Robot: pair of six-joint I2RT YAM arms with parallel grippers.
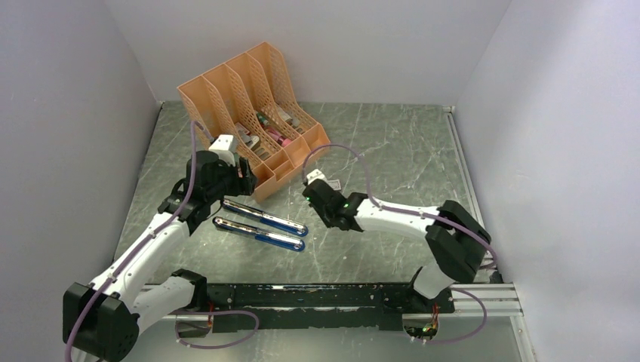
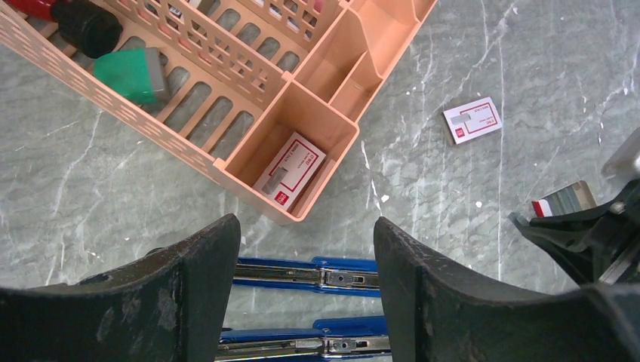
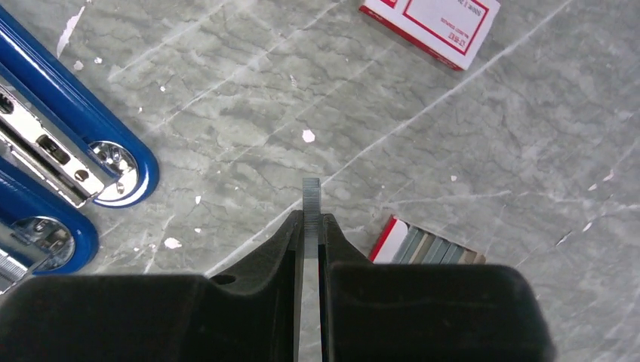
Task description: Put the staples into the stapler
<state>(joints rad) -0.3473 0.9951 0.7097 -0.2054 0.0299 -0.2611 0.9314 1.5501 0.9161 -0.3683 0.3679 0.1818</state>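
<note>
A thin strip of staples (image 3: 311, 197) stands on edge, pinched between the tips of my right pincer (image 3: 310, 226), which is closed narrow on it. Two blue staplers lie opened flat to that pincer's left. My left pincer (image 2: 306, 237) hangs spread wide above the staplers, holding nothing.

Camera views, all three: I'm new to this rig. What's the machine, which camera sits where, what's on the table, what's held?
Two robot arms with two-finger grippers work a marbled table. One view looks down from behind them; the others look out from each wrist. On the table: two blue staplers, swung open, an orange organizer, a white-and-red box and an opened box of staple strips. The left gripper is open, empty, by the staplers. The right gripper pinches a strip of staples.
</note>
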